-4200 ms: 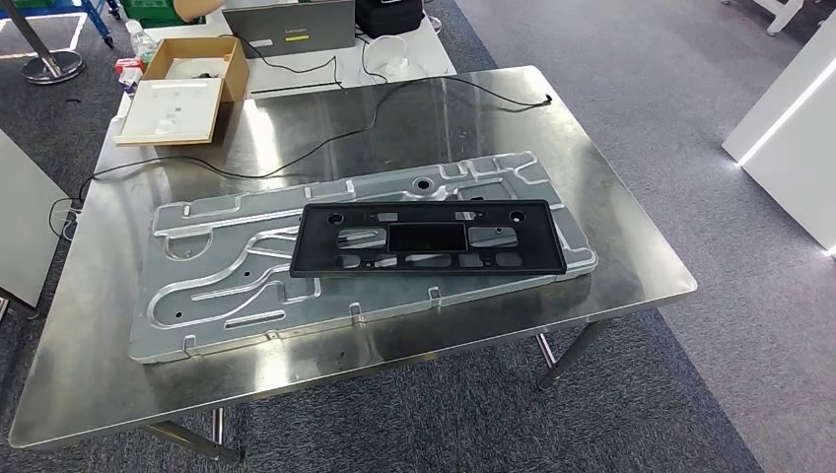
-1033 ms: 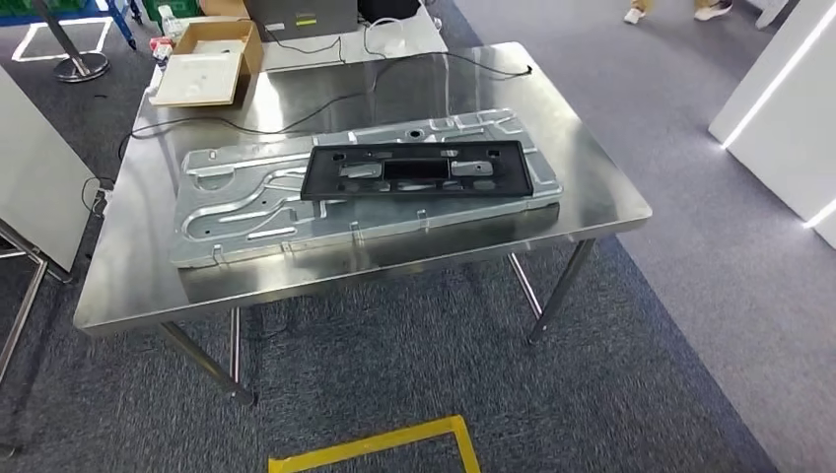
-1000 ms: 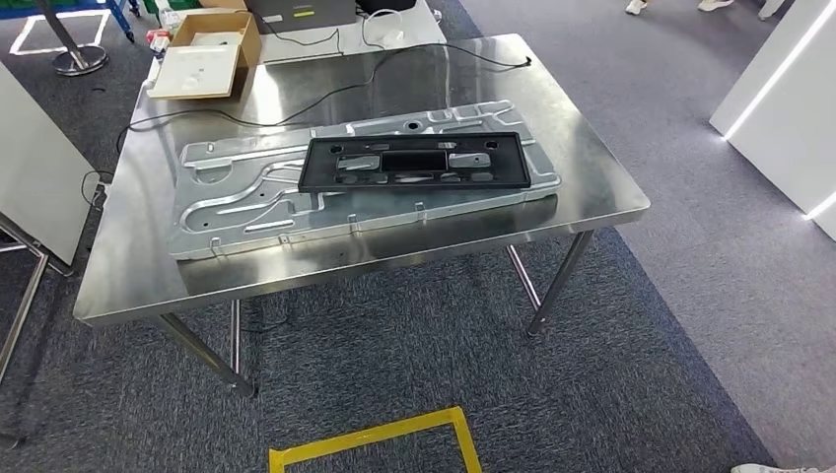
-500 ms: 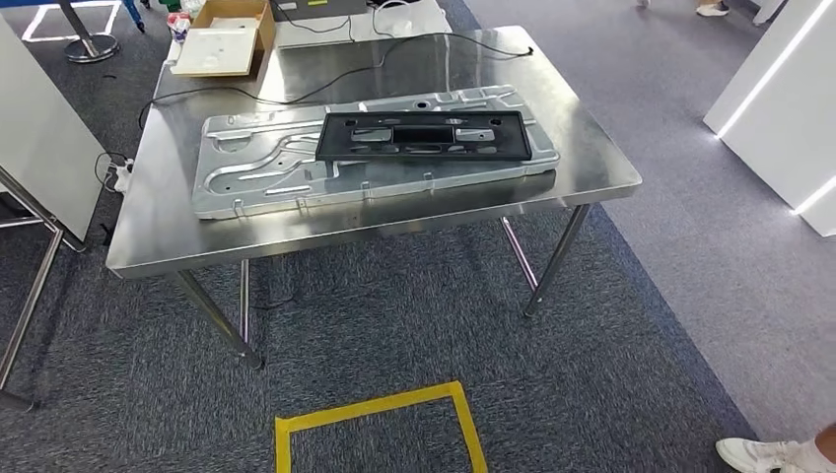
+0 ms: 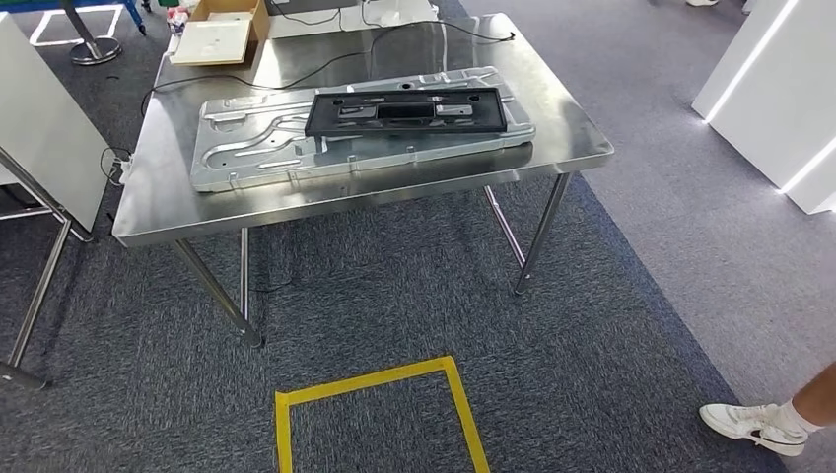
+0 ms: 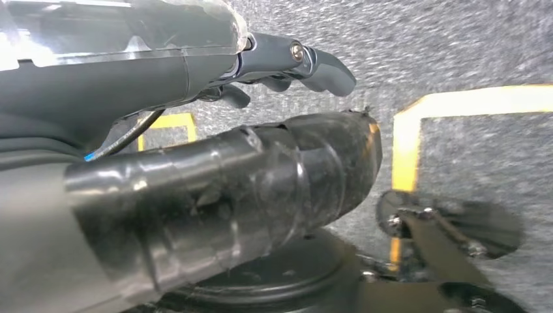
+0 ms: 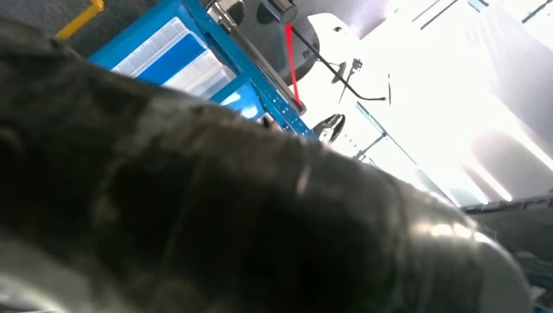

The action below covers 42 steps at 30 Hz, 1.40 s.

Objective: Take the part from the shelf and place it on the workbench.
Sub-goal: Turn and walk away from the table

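A steel workbench (image 5: 177, 212) fills the upper half of the head view, seen from a step back, its thin legs standing on grey carpet. A long black plastic part (image 5: 405, 110) lies flat near the top centre of the frame, resting on a larger silver stamped metal panel (image 5: 246, 153) that stretches across the bench top from upper left to upper centre. The black part covers the panel's right portion and sits inside its outline. A black cable (image 5: 296, 74) snakes over the bench behind the panel. At the very top left, on the back left corner of the bench, an open cardboard box (image 5: 219, 28) stands. A white board (image 5: 44, 128) leans at the left edge. On the carpet at lower centre, yellow tape (image 5: 380, 379) marks a square outline. A person's white shoe (image 5: 749, 424) shows at the lower right corner. White cabinets (image 5: 779, 94) line the upper right.

In the left wrist view the left hand (image 6: 215, 176) hangs over the carpet and the yellow tape; its thick thumb and darker fingers (image 6: 306, 62) lie spread apart with nothing between them.

In the right wrist view the right hand (image 7: 274, 222) is a dark blur close to the lens, so whether its fingers are apart or together cannot be told. Behind it, at upper left of that frame, stands a blue rack (image 7: 176, 55)
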{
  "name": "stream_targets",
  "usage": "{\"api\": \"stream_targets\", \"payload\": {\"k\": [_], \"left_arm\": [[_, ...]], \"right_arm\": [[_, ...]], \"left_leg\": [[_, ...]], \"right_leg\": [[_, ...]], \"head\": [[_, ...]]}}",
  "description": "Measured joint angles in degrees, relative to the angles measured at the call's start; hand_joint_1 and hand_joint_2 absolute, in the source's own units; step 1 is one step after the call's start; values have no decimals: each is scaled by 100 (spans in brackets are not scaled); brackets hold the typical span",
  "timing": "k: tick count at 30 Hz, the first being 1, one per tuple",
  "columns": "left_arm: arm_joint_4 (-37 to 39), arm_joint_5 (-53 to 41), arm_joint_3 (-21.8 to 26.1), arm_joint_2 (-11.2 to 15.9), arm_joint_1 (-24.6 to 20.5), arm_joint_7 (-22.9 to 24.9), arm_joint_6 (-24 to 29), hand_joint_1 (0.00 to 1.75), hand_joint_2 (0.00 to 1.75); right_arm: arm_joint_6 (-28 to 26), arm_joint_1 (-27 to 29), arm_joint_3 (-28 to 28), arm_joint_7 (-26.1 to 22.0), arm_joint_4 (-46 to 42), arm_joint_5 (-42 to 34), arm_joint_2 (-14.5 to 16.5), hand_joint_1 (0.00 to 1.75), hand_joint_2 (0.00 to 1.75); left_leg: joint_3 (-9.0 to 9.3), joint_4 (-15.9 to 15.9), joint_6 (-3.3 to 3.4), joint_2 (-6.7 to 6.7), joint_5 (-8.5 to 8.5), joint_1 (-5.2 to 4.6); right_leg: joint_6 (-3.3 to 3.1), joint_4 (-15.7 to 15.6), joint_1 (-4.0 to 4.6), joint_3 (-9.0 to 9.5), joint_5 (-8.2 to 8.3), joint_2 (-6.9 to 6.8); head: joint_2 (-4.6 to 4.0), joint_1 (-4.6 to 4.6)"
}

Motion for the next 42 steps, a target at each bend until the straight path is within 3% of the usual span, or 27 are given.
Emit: {"api": "stream_targets", "payload": {"k": [2, 3, 4, 5, 6, 7, 8, 10, 11, 13, 14, 15, 18, 19, 20, 21, 23, 25, 27, 31, 34, 42], "left_arm": [[0, 1, 0, 2, 9, 1, 1, 0, 0], [0, 2, 0, 2, 11, 1, 0, 0, 0], [0, 2, 0, 2, 10, 1, 1, 0, 0], [0, 1, 0, 3, 8, 1, 1, 0, 0], [0, 1, 0, 3, 5, 1, 1, 0, 0], [0, 0, 0, 4, 3, 1, 1, 0, 0], [0, 0, 0, 8, -2, 1, 1, 0, 0], [0, 0, 0, 16, -19, 0, 1, 0, 0], [0, 0, 0, 19, -28, -1, 1, 0, 0], [0, 0, 0, 17, -28, -1, 1, 0, 87], [0, 0, 0, 15, -20, -1, 1, 0, 131], [0, 1, 0, 14, -11, 0, 1, 0, 175], [0, 3, 0, 13, 5, 1, -1, 0, 175], [0, 2, 0, 12, 8, 1, -2, 0, 175], [0, 2, 0, 11, 9, 1, -3, 0, 175], [0, 2, 0, 11, 11, 1, -3, 0, 175], [0, 2, 0, 11, 12, 1, -3, 0, 175], [0, 1, 0, 10, 7, 1, -3, 0, 175], [0, 0, 0, 11, 0, -1, -3, 0, 175], [0, 0, 0, 14, 9, -1, -1, 0, 175], [0, 0, 0, 14, 10, -1, -2, 0, 175], [0, 0, 0, 15, 7, -1, -1, 0, 175]], "right_arm": [[1, 0, -1, -3, 0, 0, -1, 0, 0], [1, 0, -2, -3, 0, 0, -1, 0, 0], [1, 0, -4, -3, 0, 0, -2, 0, 0], [1, -1, -6, -2, 0, 0, -3, 0, 0], [1, -1, -8, -2, 0, 0, -4, 0, 0], [1, -1, -9, -2, 0, 0, -4, 0, 0], [1, -1, -9, -2, 0, 0, -4, 0, 0], [0, -4, -10, 1, 0, 0, -4, 0, 0], [-1, -3, -10, 2, 0, 0, -4, 0, 44], [-1, -3, -6, 3, 0, 0, -3, 0, 131], [0, 0, -3, 3, 0, 0, -3, 0, 175], [1, 1, -2, 3, 0, 0, -2, 0, 175], [1, 1, -4, 3, 0, 0, -4, 0, 175], [1, 0, -5, 3, 0, 0, -5, 0, 175], [1, 0, -5, 3, 0, 0, -6, 0, 175], [2, 0, -5, 3, 0, 0, -7, 0, 175], [2, 0, -5, 3, 0, 0, -7, 0, 175], [2, 2, -4, 3, 1, 0, -5, 0, 175], [1, 4, -3, 4, 1, 0, -3, 0, 175], [1, 4, -6, 3, 1, 0, -5, 0, 175], [1, 1, -6, 3, 0, 0, -7, 0, 175], [1, 0, -7, 3, 0, 0, -7, 0, 175]], "left_leg": [[-136, 636, -50, -10, -652, 41], [-174, 987, -65, -11, -849, 54], [-160, 1249, -74, -12, -899, 62], [-79, 1356, -76, -12, -806, 64], [102, 1264, -67, -12, -628, 63], [371, 981, -44, -12, -467, 58], [706, 560, -11, -12, -412, 47], [1221, -243, 61, -10, -540, 19], [1320, -467, 100, -8, -623, 6], [1275, -593, 195, -4, -587, 5], [1241, -620, 244, 5, -526, 13], [1199, -645, 286, 15, -460, 23], [1026, -636, 337, 56, -311, 22], [963, -617, 334, 66, -275, 19], [901, -589, 327, 70, -246, 16], [848, -558, 318, 72, -228, 16], [768, -479, 293, 72, -210, 14], [716, -404, 242, 69, -199, -1], [690, -367, 203, 66, -199, -14], [655, -367, 333, 61, -185, -15], [647, -371, 267, 53, -138, 5], [627, -372, 188, 44, -114, 20]], "right_leg": [[-43, 18, -4, -192, 141, -9], [-38, 44, -3, -300, 209, -7], [-26, 81, -3, -417, 271, -3], [-14, 131, -4, -537, 325, 0], [3, 189, -5, -655, 371, 2], [19, 246, -4, -756, 408, 1], [38, 304, 2, -836, 441, -4], [95, 376, 12, -940, 515, -24], [134, 381, 14, -966, 559, -35], [220, 355, -1, -1005, 639, -43], [252, 390, -12, -1034, 585, -30], [276, 507, -21, -1087, 428, -14], [342, 1445, -34, -1369, -322, 16], [363, 1730, -36, -1410, -412, 17], [376, 1841, -40, -1366, -376, 18], [380, 1722, -45, -1206, -252, 17], [364, 950, -54, -636, -25, 18], [298, 328, -31, -245, 25, 24], [222, 199, -9, -217, 21, 27], [171, 159, 11, -243, 46, 23], [143, 176, 36, -257, 57, 12], [123, 209, 50, -286, 55, 7]], "head": [[-1, -5], [-1, -4], [-1, -4], [-1, -4], [0, -5], [1, -5], [1, -5], [1, -4], [1, -4], [1, -3], [0, -2], [0, -1], [0, 0], [-1, -1], [0, 0], [0, -1], [1, -1], [1, 0], [1, -3], [1, -7], [1, -7], [1, -7]]}}
